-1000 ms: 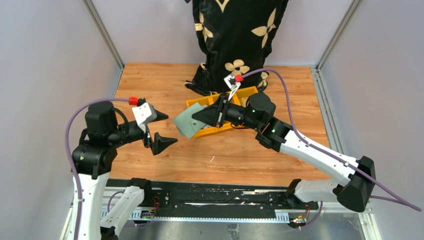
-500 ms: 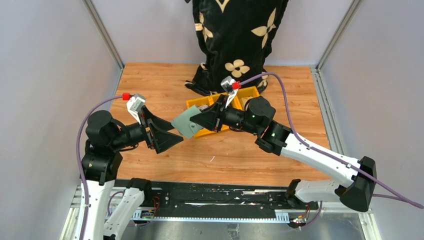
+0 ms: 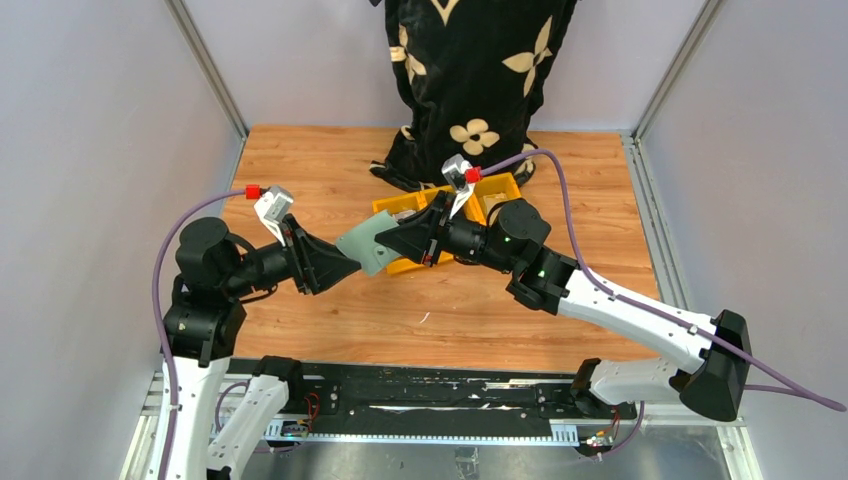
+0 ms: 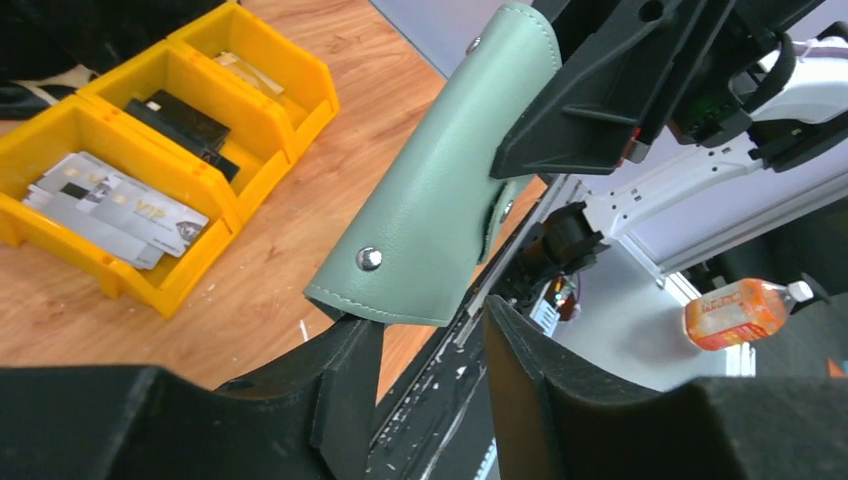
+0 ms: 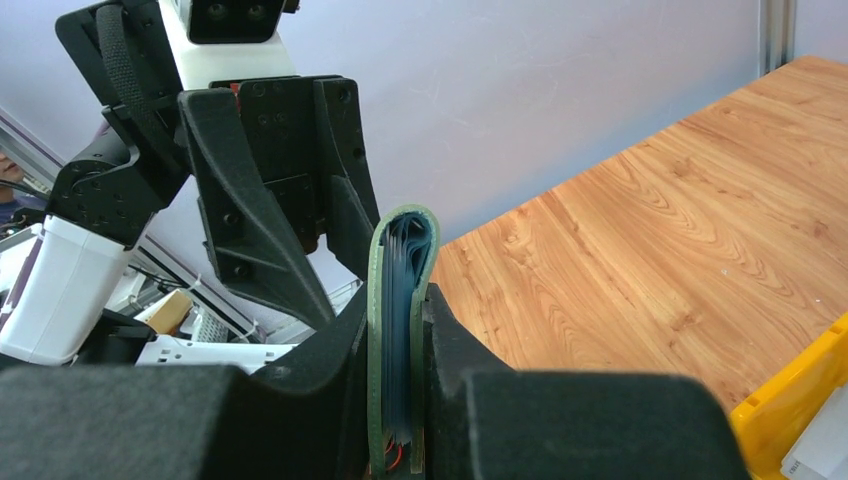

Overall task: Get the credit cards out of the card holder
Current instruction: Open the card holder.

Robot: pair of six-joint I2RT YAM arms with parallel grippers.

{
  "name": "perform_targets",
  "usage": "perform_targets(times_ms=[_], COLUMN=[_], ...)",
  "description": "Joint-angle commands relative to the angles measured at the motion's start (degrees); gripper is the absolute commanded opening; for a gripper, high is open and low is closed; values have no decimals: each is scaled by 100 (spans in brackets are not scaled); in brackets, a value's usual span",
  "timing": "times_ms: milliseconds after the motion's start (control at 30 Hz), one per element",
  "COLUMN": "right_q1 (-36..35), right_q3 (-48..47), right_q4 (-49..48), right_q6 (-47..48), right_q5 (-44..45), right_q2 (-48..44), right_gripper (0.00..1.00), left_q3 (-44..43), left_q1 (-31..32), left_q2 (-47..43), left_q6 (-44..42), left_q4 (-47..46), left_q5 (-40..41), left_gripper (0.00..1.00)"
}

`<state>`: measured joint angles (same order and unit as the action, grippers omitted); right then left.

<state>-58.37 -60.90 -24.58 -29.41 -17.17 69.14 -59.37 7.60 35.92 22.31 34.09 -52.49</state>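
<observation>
The right gripper point(image 3: 385, 240) was squeezed shut on the card holder point(image 3: 360, 250). It held the holder up in the air over the middle of the tabletop point(image 3: 300, 170), just beside the yellow bins point(image 3: 428, 264). Some credit cards point(image 4: 110, 205) lay in one bin. The left gripper point(image 3: 352, 266) had its fingers partly apart at the holder's free bottom corner, and they had nothing pinched between them. From the right wrist the holder showed edge-on and looked folded shut, with dark layers inside and no card sticking out. So the left fingers could have grabbed the smooth green cover and not a card. Then a pull would have tugged the whole holder. It might have slid out of the right fingers and dropped onto the wood or into a bin. The left fingers might also have slipped off the cover, because they only reached a small corner by the metal stud. The two grippers were very close, nose to nose, so a small wrong push could have bumped them together and knocked the holder crooked.
</observation>
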Motion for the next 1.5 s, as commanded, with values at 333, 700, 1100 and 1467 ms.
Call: perform_targets(times_ms=[333, 700, 1100, 1467], right_q1=[-149, -148, -226, -263], right_q3=[-205, -177, -140, -84], right_q4=[757, 28, -744, -684], right_q6=[584, -290, -869, -870], right_q5=[651, 64, -48, 149], right_q2=[-635, -326, 20, 93], right_gripper=[0, 0, 0, 20], left_q3=[-1064, -777, -77, -71], left_q1=[23, 23, 23, 23], left_q2=[334, 244, -69, -79], left_q6=[-1616, -244, 1177, 1132], left_q4=[1674, 805, -837, -778], left_q5=[883, 160, -7, 172], left_gripper=[47, 100, 76, 8])
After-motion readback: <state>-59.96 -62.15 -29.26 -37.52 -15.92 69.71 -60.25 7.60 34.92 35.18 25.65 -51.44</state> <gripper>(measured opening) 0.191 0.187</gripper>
